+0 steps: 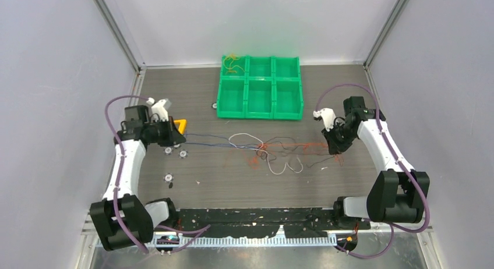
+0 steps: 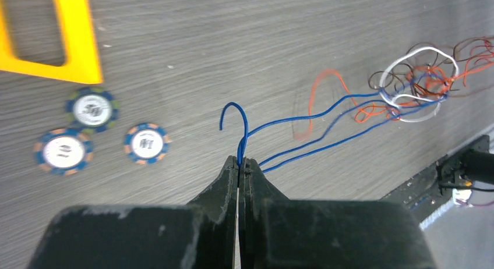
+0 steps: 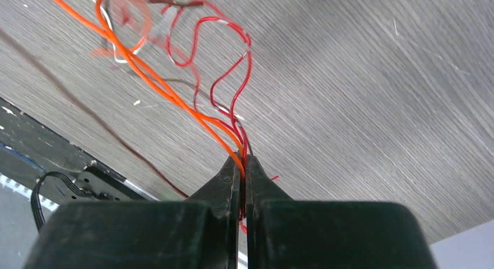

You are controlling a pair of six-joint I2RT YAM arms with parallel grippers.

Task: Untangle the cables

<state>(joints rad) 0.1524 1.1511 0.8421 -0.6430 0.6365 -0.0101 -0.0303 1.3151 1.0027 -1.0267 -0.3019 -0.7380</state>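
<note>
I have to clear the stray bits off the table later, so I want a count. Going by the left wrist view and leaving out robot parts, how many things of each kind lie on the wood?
Poker chips: 3
Yellow frame, partly cut off by the picture edge: 1
Tangle of cables: 1
Total: 5

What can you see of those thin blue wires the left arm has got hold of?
The thin blue wires look like fine, flexible, plastic-coated strands. About three are pinched together between the shut fingertips of the left gripper. Past the pinch, one free end curls into a small hook. The other way, the strands fan out slightly and run in gentle waves over the grey wood-grain table into the knot of white, orange, red and dark wires, where they loop among the others.
</note>
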